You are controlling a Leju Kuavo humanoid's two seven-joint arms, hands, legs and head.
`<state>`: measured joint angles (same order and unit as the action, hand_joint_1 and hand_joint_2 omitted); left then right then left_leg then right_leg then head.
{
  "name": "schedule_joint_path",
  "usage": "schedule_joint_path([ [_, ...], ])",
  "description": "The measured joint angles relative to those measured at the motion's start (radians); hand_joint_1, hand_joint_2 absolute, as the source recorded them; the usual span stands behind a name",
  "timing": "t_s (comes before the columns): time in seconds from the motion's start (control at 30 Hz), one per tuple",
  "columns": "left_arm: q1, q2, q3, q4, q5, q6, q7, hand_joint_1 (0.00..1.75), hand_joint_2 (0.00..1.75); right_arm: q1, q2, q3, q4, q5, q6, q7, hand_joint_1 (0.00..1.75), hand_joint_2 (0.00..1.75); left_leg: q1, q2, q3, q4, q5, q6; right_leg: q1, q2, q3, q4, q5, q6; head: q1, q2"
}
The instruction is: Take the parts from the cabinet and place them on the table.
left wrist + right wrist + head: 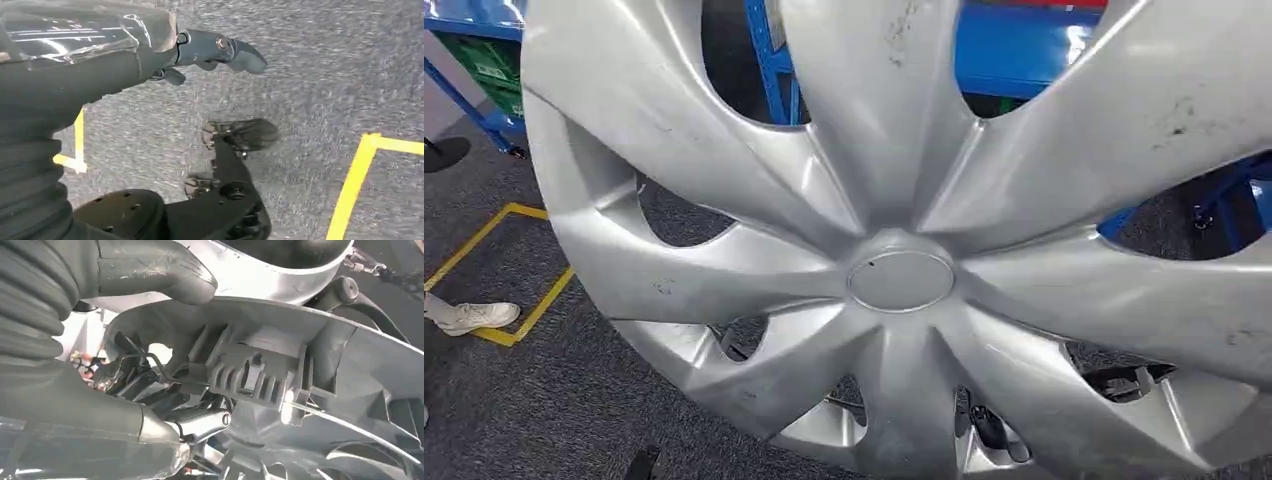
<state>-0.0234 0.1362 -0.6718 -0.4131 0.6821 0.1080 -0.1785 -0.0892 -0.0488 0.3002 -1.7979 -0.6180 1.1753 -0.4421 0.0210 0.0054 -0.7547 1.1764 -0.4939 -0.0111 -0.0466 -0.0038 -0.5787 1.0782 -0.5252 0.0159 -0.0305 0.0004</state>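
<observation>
Your right hand (150, 315) is clamped on the rim of the big silver plastic spoked hubcap (894, 270), held up w/ its face right at the head cam. Left hand (200, 55) hangs over grey carpet (325, 75), fingers loosely apart, holding nothing.

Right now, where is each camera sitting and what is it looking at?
Head view: high on the robot, looking down at a big silver wheel cover held close, blue racks and grey floor behind.
Left wrist view: behind the left hand, looking down at carpet and yellow tape; nothing in its fingers.
Right wrist view: behind the right hand, whose thumb presses the wheel cover's rim.
Shared: head and right wrist views show the wheel cover.
</observation>
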Motion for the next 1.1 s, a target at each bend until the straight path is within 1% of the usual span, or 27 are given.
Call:
schedule_joint_path([
  [0.03,0.000,0.000,0.000,-0.001,0.000,0.000,0.000,0.00,1.75,0.001,0.000,0.000,0.000,0.000,0.000,0.000,1.75,1.75,0.000,0.000,-0.015,0.079,-0.049,-0.001,0.005,0.000,-0.010,0.000,0.009,-0.005,-0.001,0.000],
  [0.07,0.000,0.000,0.000,-0.002,0.000,0.000,0.000,0.00,1.75,0.001,0.000,0.000,0.000,0.000,0.000,0.000,1.75,1.75,0.000,0.000,-0.023,0.144,-0.080,0.000,0.010,-0.001,-0.022,0.000,0.019,-0.007,0.000,0.000],
  [0.1,0.000,-0.001,0.000,-0.002,0.000,-0.002,0.000,0.00,1.75,0.001,0.000,0.000,0.000,0.002,0.000,0.000,1.75,1.75,-0.001,-0.001,-0.016,0.175,-0.078,0.004,0.015,0.000,-0.037,0.000,0.031,-0.008,-0.001,0.000],
  [0.13,0.000,-0.001,0.000,-0.003,0.000,-0.003,0.000,0.00,1.75,0.001,0.000,0.000,0.000,0.002,0.001,0.000,1.75,1.75,-0.004,-0.002,0.010,0.164,-0.058,0.013,0.022,0.001,-0.050,0.000,0.041,-0.011,-0.001,0.000],
  [0.17,0.000,0.000,0.000,-0.006,0.000,-0.003,0.000,0.00,1.75,0.001,0.000,0.000,0.000,0.003,0.001,0.000,1.75,1.75,-0.009,-0.003,0.052,0.121,-0.031,0.028,0.029,0.002,-0.061,0.000,0.050,-0.012,-0.001,0.000],
  [0.23,-0.002,0.002,0.000,-0.011,0.000,-0.005,0.000,0.00,1.75,0.001,0.000,0.000,0.000,0.004,0.002,-0.001,1.75,1.75,-0.036,-0.009,0.177,-0.035,-0.007,0.078,0.038,0.005,-0.076,-0.002,0.068,-0.016,-0.001,0.000],
  [0.27,-0.003,0.016,0.000,-0.011,0.000,-0.006,0.002,0.00,1.75,0.002,0.002,0.000,0.000,0.004,0.002,-0.002,1.75,1.75,-0.039,-0.004,0.223,-0.108,-0.057,0.110,0.038,0.003,-0.078,-0.008,0.078,-0.011,0.007,0.000],
  [0.3,-0.003,0.016,0.000,-0.014,-0.001,-0.006,0.001,0.00,1.75,0.002,0.000,0.000,0.000,0.005,0.002,-0.002,1.75,1.75,-0.046,-0.004,0.239,-0.148,-0.059,0.102,0.026,-0.001,-0.076,-0.013,0.086,-0.006,0.006,0.000],
  [0.33,-0.003,0.021,0.000,-0.014,-0.001,-0.006,0.002,0.00,1.75,0.001,0.001,0.000,0.000,0.006,0.002,-0.002,1.75,1.75,-0.054,-0.010,0.237,-0.150,-0.050,0.095,0.012,-0.004,-0.079,-0.022,0.098,0.011,0.006,0.000],
  [0.4,-0.002,0.032,0.000,-0.014,0.000,-0.005,0.003,0.00,1.75,0.002,0.004,0.000,-0.001,0.008,0.003,-0.005,1.75,1.75,-0.071,-0.011,0.239,-0.192,-0.004,0.097,0.000,-0.002,-0.076,-0.054,0.130,0.019,0.002,0.000],
  [0.43,-0.002,0.030,0.000,-0.016,0.000,-0.007,0.003,0.00,1.75,0.002,0.002,-0.002,-0.001,0.008,0.003,-0.005,1.75,1.75,-0.055,-0.003,0.261,-0.259,0.037,0.101,0.006,-0.001,-0.082,-0.051,0.123,0.011,0.001,0.000],
  [0.47,-0.004,0.026,0.000,-0.017,0.000,-0.008,0.004,0.00,1.75,0.002,0.001,-0.002,-0.001,0.009,0.003,-0.006,1.75,1.75,-0.059,-0.005,0.258,-0.275,0.060,0.108,0.013,0.001,-0.088,-0.042,0.090,0.004,-0.001,0.000],
  [0.5,-0.009,0.026,0.000,-0.018,0.000,-0.010,0.004,0.00,1.75,-0.002,0.000,-0.003,-0.001,0.009,0.003,-0.007,1.75,1.75,-0.053,-0.002,0.246,-0.278,0.074,0.115,0.016,0.002,-0.100,0.009,0.032,-0.009,0.005,0.000],
  [0.57,-0.009,0.016,0.000,-0.019,0.000,-0.011,0.004,0.00,1.75,-0.003,-0.003,-0.004,-0.001,0.010,0.002,-0.008,1.75,1.75,-0.049,-0.001,0.218,-0.271,0.090,0.092,0.014,0.003,-0.114,0.126,-0.044,-0.008,0.005,0.000],
  [0.6,-0.009,0.013,0.000,-0.019,0.000,-0.011,0.004,0.00,1.75,-0.003,-0.003,-0.004,-0.001,0.011,0.002,-0.008,1.75,1.75,-0.046,0.000,0.198,-0.260,0.098,0.084,0.012,0.002,-0.117,0.177,-0.047,0.004,0.006,0.000],
  [0.63,-0.010,0.007,-0.001,-0.019,0.000,-0.011,0.005,0.00,1.75,-0.003,-0.004,-0.004,-0.001,0.012,0.002,-0.008,1.75,1.75,-0.041,0.001,0.175,-0.245,0.103,0.075,0.010,0.002,-0.106,0.194,-0.026,0.022,0.006,0.000],
  [0.7,-0.010,0.002,-0.001,-0.019,0.000,-0.011,0.005,0.00,1.75,-0.005,-0.006,-0.004,-0.001,0.012,-0.001,-0.008,1.75,1.75,-0.023,0.003,0.118,-0.200,0.111,0.060,0.001,0.002,-0.040,0.129,0.040,0.065,0.006,0.000],
  [0.73,-0.010,0.001,-0.001,-0.019,0.000,-0.010,0.005,0.00,1.75,-0.008,-0.005,-0.004,-0.001,0.012,-0.002,-0.008,1.75,1.75,-0.016,0.004,0.083,-0.166,0.112,0.051,-0.007,0.002,0.001,0.060,0.027,0.081,0.006,0.000],
  [0.77,-0.010,0.013,0.000,-0.018,0.001,-0.007,0.005,0.00,1.75,-0.012,-0.005,-0.003,0.000,0.012,-0.003,-0.008,1.75,1.75,-0.021,0.003,0.052,-0.141,0.113,0.042,0.006,0.005,0.024,0.022,-0.035,0.079,0.016,0.000],
  [0.8,-0.008,0.008,-0.001,-0.019,0.002,-0.008,0.006,0.00,1.75,-0.011,-0.006,-0.004,-0.001,0.013,-0.004,-0.008,1.75,1.75,-0.024,0.001,0.036,-0.111,0.110,0.037,0.007,0.011,0.022,0.017,-0.045,0.046,0.013,0.000],
  [0.83,-0.007,0.009,-0.001,-0.019,0.005,-0.006,0.005,0.00,1.75,-0.010,-0.005,-0.004,0.000,0.013,-0.005,-0.008,1.75,1.75,-0.024,-0.003,0.029,-0.097,0.111,0.035,0.001,0.009,0.010,0.023,-0.049,0.036,0.012,0.000],
  [0.9,-0.004,0.014,-0.001,-0.018,0.005,-0.003,0.005,0.00,1.75,-0.013,-0.001,-0.003,0.000,0.015,-0.007,-0.008,1.75,1.75,-0.021,-0.005,0.020,-0.093,0.128,0.037,0.004,0.006,0.001,0.038,-0.039,0.015,0.008,0.000],
  [0.93,-0.003,0.016,-0.001,-0.017,0.006,-0.003,0.005,0.00,1.75,-0.016,0.000,-0.003,0.000,0.016,-0.007,-0.008,1.75,1.75,-0.017,-0.004,0.012,-0.090,0.119,0.033,0.003,0.002,-0.015,0.038,-0.030,0.004,0.009,0.000],
  [0.97,-0.002,0.016,-0.001,-0.017,0.006,-0.003,0.005,0.00,1.75,-0.017,0.001,-0.002,0.000,0.016,-0.008,-0.009,1.75,1.75,-0.016,-0.004,0.005,-0.067,0.062,0.027,0.005,0.002,-0.022,0.038,-0.020,-0.009,0.003,0.000],
  [1.03,-0.004,0.014,-0.001,-0.017,0.006,-0.003,0.005,0.00,1.75,-0.023,0.005,-0.002,-0.003,0.017,-0.008,-0.009,1.75,1.75,-0.012,-0.003,-0.014,0.049,-0.061,0.019,0.007,0.003,-0.046,0.038,0.003,-0.011,0.001,0.000],
  [1.07,-0.007,0.013,-0.001,-0.017,0.006,-0.003,0.004,0.00,1.75,-0.024,0.005,-0.002,-0.003,0.018,-0.010,-0.009,1.75,1.75,-0.011,-0.003,-0.022,0.122,-0.107,0.019,0.011,0.002,-0.060,0.038,0.015,-0.012,0.002,0.000],
  [1.1,-0.007,0.011,0.000,-0.018,0.006,-0.001,0.003,0.00,1.75,-0.024,0.005,-0.002,-0.003,0.018,-0.010,-0.009,1.75,1.75,-0.011,-0.003,-0.022,0.180,-0.125,0.021,0.015,0.002,-0.075,0.039,0.027,-0.013,0.002,0.000],
])
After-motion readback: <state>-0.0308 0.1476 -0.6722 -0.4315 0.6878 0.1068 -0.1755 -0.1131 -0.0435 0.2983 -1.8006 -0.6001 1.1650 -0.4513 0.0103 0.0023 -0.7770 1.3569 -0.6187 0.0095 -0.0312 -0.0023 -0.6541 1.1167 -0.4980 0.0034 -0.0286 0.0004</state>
